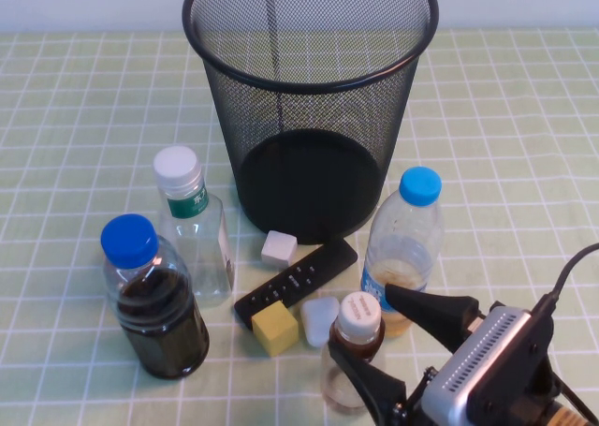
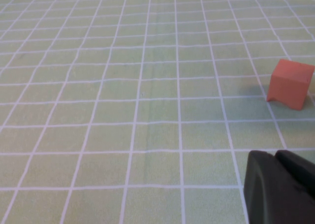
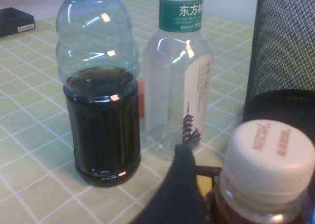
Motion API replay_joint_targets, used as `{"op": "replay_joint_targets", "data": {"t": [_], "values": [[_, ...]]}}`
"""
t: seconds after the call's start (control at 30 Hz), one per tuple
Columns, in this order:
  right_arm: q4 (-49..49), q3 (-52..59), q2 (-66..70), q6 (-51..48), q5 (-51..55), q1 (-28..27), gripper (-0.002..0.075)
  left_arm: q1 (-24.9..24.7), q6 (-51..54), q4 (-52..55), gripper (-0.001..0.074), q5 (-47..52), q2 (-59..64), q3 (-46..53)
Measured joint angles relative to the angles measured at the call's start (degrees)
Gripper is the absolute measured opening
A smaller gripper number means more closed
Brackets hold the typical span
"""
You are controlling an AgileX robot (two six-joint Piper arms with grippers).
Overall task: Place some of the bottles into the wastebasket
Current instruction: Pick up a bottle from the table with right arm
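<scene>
On the checked table (image 1: 84, 108) stands the wastebasket (image 1: 309, 108); left of it the tall bottle (image 1: 194, 225), nearer the robot the small bottle (image 1: 356, 351). Right gripper (image 1: 402, 346) — jaws wide apart — flanks the small bottle's neck, not gripping. Left gripper (image 2: 280, 187) hovers over bare cloth, jaws closed.

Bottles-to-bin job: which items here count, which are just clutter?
Job:
small white-capped bottle, the open right hand around it
tall white-capped bottle
wastebasket

Clutter:
dark-liquid bottle
amber-liquid bottle
remote
yellow block
white block
orange block

Left hand: shut, parked above bare cloth.
</scene>
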Motion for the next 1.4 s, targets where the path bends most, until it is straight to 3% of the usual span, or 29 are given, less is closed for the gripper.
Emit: {"op": "replay_joint_targets", "data": {"t": [0.57, 0.67, 0.83, 0.87, 0.9, 1.0, 1.07, 1.1, 1.13, 1.4], "values": [[1.0, -3.4, 6.8, -1.7, -2.1, 0.0, 0.0537, 0.0, 0.0, 0.0, -0.0006, 0.0, 0.0, 0.0], [1.0, -3.5, 7.8, -1.7, -2.7, 0.0, 0.0451, 0.0, 0.0, 0.0, -0.0006, 0.0, 0.0, 0.0], [1.1, -3.5, 8.1, -1.5, -3.1, 0.0, 0.0191, 0.0, 0.0, 0.0, -0.0006, 0.0, 0.0, 0.0], [1.1, -3.5, 7.9, -1.3, -3.1, 0.0, 0.0304, 0.0, 0.0, 0.0, -0.0006, 0.0, 0.0, 0.0], [1.1, -3.5, 7.5, -0.8, -2.7, 0.0, 0.0101, 0.0, 0.0, 0.0, -0.0006, 0.0, 0.0, 0.0], [1.2, -5.1, 5.4, -0.5, 2.4, 0.0, 0.0019, 0.0, 0.0, 0.0, -0.0006, 0.0, 0.0, 0.0], [1.3, -7.5, 3.4, -1.1, 9.1, 0.0, -0.0008, 0.0, 0.0, 0.0, -0.0006, 0.0, 0.0, 0.0], [1.3, -8.7, 2.6, -1.8, 12.7, 0.0, 0.0302, 0.0, 0.0, 0.0, -0.0006, 0.0, 0.0, 0.0], [1.6, -10.0, 1.7, -2.5, 16.1, 0.0, -0.0007, 0.0, 0.0, 0.0, -0.0006, 0.0, 0.0, 0.0], [4.5, -20.3, -3.6, -8.0, 37.2, -0.1, -0.0006, 0.0, 0.0, 0.0, -0.0006, 0.0, 0.0, 0.0]]}}
